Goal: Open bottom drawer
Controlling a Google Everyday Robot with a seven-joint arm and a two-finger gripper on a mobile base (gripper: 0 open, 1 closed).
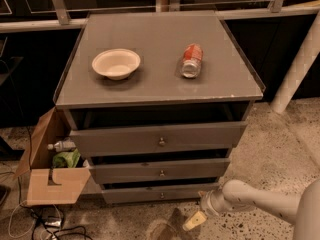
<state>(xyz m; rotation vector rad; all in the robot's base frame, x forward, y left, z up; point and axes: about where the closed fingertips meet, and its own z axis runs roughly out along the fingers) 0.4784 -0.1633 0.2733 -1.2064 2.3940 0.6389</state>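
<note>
Grey desk (150, 34), flat matte top with a thin raised lip, three drawers stacked in its front.

Bottom drawer (135, 195) at 6 o'clock of the desk, lowest and slimmest grey panel, just above the floor. Small round brass knob (161, 195) at its centre. A dark gap shows above the panel.

Pincer (194, 221) low at 5 o'clock of the frame, over the floor, near the bottom drawer's right corner, apart from the knob. Cream tip pointing down and left. It is wide open; nothing seen held. Smooth off-white arm (255, 200) runs in from the right edge.

On the desk top:
- paper bowl (116, 63), pale and round, toward 9 o'clock
- soda can (192, 60), red and silver, lying on its side, toward 3 o'clock, well apart from the bowl

Middle drawer (125, 173) and top drawer (115, 140) each carry a brass knob.

At 8 o'clock, beside the desk, an open cardboard box (50, 184) holds a clear plastic bottle (61, 146) and something green. Dark cables (47, 226) lie below it. Floor (270, 149) is speckled. White post (300, 59) at 3 o'clock.
</note>
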